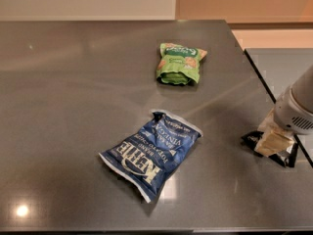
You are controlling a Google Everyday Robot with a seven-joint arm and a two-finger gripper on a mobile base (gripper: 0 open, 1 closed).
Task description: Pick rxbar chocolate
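The rxbar chocolate (251, 140) is a small flat black wrapper lying on the dark grey table (73, 92) near its right edge. Only its left corner and its lower right end (289, 159) show. My gripper (274, 142), cream-coloured under a white-grey wrist, comes in from the right and sits directly on top of the bar, covering its middle. The bar lies flat on the table.
A large blue Kettle chip bag (151, 153) lies at the centre front of the table. A green snack pouch (178, 62) lies behind it towards the back. The table's right edge (266, 89) runs just beside the gripper, with a lower grey surface beyond.
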